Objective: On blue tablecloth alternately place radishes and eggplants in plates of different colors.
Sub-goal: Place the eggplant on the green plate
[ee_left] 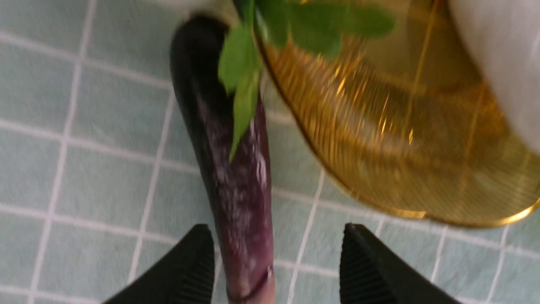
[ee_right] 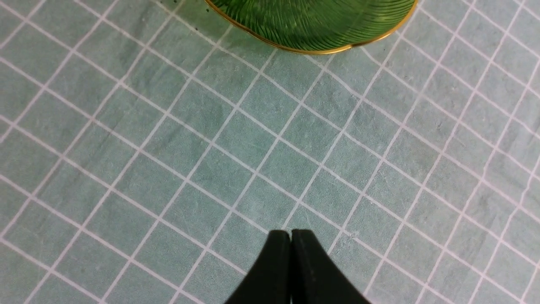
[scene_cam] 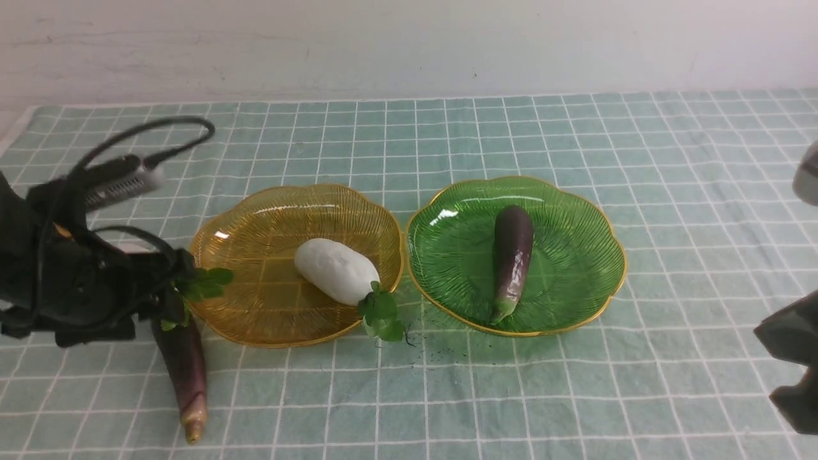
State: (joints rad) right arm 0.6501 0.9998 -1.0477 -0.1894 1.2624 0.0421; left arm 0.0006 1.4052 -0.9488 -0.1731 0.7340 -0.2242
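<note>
Above eggplant [ee_left: 236, 177], left gripper [ee_left: 276, 231] jaws apart

Nothing legible in any view: no text, label, brand, number or sign.
</note>
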